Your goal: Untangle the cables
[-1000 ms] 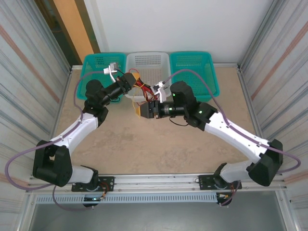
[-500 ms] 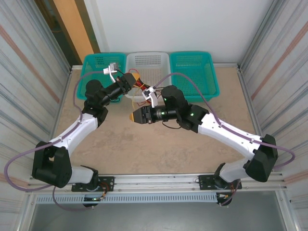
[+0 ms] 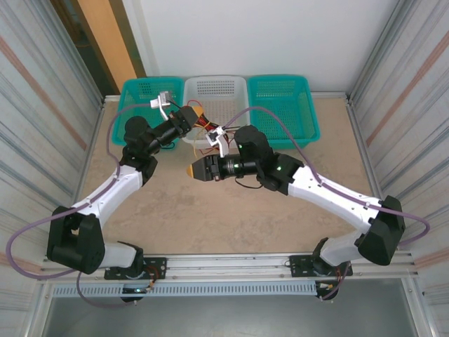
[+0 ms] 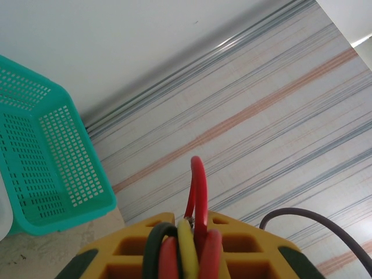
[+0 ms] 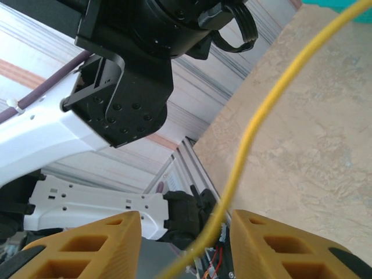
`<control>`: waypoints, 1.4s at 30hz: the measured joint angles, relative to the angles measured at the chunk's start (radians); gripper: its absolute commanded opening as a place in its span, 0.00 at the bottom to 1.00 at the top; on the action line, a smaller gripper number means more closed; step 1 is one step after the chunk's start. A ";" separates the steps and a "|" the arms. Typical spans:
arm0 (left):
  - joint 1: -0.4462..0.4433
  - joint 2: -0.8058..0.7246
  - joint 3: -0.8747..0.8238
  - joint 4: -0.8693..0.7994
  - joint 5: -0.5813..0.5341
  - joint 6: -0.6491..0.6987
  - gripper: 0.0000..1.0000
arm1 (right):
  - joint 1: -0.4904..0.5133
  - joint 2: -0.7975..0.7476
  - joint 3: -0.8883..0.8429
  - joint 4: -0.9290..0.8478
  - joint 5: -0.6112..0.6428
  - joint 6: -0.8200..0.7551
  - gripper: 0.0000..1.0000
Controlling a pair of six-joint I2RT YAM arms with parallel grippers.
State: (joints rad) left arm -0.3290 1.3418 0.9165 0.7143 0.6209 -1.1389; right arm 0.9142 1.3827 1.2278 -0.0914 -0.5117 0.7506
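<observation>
Now left claw (image 4: 185,235) pinches the cables (image 4: 198,186); right claw (image 5: 186,232) gapes around a yellow strand (image 5: 263,109).

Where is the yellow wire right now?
In the right wrist view, the yellow wire runs diagonally from the top right corner down between the parted fingers of the right gripper, with the tan table behind it.

White basket (image 3: 215,87) between two teal baskets (image 3: 283,97)
</observation>
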 measured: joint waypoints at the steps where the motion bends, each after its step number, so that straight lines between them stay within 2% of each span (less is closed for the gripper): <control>1: 0.000 0.000 0.000 0.000 0.000 0.002 0.00 | -0.006 -0.006 -0.005 -0.002 0.002 0.001 0.52; 6: 0.000 0.000 0.000 0.000 0.000 0.003 0.00 | -0.024 -0.029 -0.007 -0.013 0.010 0.002 0.39; 8: 0.000 0.000 0.000 0.000 0.000 0.003 0.00 | -0.025 -0.031 -0.007 -0.016 0.010 0.000 0.38; 10: 0.000 0.000 0.000 0.000 0.000 0.003 0.00 | -0.024 -0.031 -0.007 -0.022 0.010 0.000 0.39; 12: 0.000 0.000 0.000 -0.001 0.000 0.003 0.00 | -0.025 -0.031 -0.007 -0.026 0.010 -0.001 0.50; 13: 0.000 0.000 0.002 -0.003 0.000 0.005 0.00 | -0.025 -0.032 -0.007 -0.029 0.011 0.001 0.51; 15: 0.000 0.000 0.007 -0.006 0.000 0.011 0.00 | -0.029 -0.037 -0.009 -0.034 0.014 0.000 0.45; 28: 0.000 -0.002 0.013 -0.033 -0.003 0.042 0.00 | -0.031 -0.110 -0.024 -0.085 0.018 -0.008 0.30; 31: 0.000 -0.002 0.013 -0.038 -0.004 0.044 0.00 | -0.019 -0.120 -0.026 -0.094 0.018 -0.010 0.33; 34: 0.000 -0.002 0.013 -0.038 -0.004 0.045 0.00 | -0.005 -0.119 -0.026 -0.098 0.018 -0.013 0.41; 35: 0.000 -0.002 0.013 -0.038 -0.004 0.045 0.00 | -0.001 -0.119 -0.026 -0.098 0.018 -0.019 0.40; 40: 0.000 -0.006 0.013 -0.041 -0.004 0.047 0.00 | 0.016 -0.108 -0.026 -0.098 0.024 -0.031 0.20; 42: 0.000 -0.009 0.013 -0.041 -0.004 0.047 0.00 | 0.016 -0.104 -0.026 -0.098 0.032 -0.038 0.03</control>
State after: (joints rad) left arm -0.3290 1.3331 0.9295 0.6731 0.6167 -1.0916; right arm 0.9302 1.2785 1.2018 -0.1898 -0.4801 0.7124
